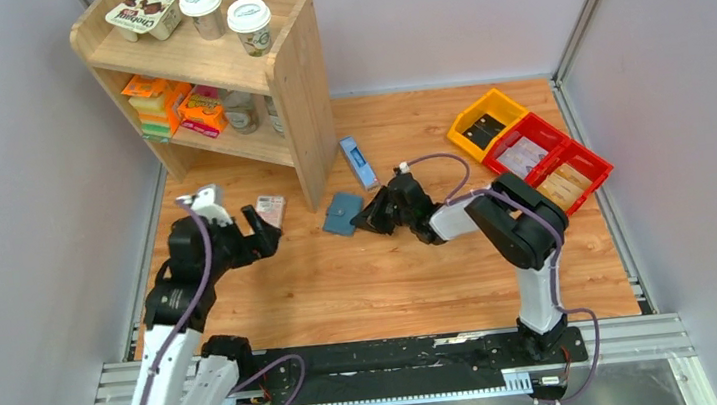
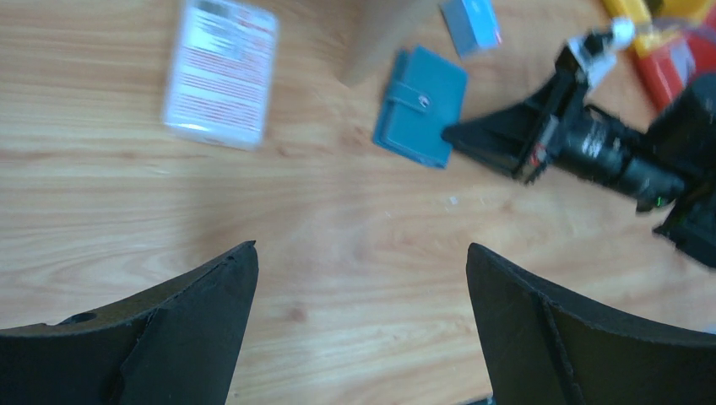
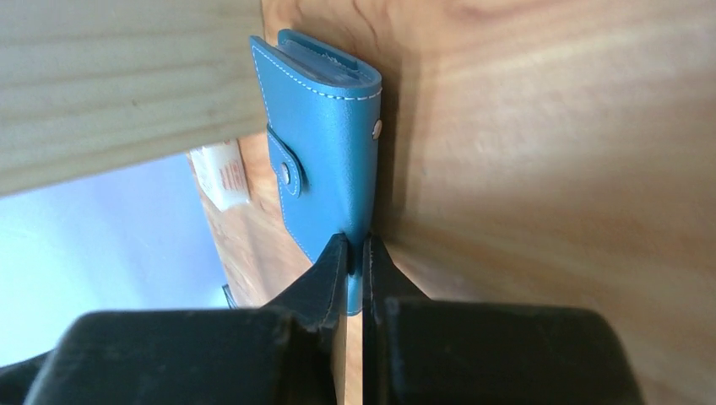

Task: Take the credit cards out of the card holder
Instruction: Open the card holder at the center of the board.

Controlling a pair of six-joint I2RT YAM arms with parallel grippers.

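Pinching the card holder (image 1: 342,214) at its near right corner, our right gripper (image 1: 363,220) is clamped on it. It lies closed on the table (image 1: 394,289), tab up, beside the shelf (image 1: 297,88) foot, long axis near-to-far. Our left gripper (image 1: 262,229) hangs spread. A yogurt pack (image 1: 143,9) reads "Chobani".

At centre frame you find the card holder (image 1: 342,214) on the tabletop (image 1: 393,279), between shelf unit (image 1: 307,87) and right gripper (image 1: 362,220).
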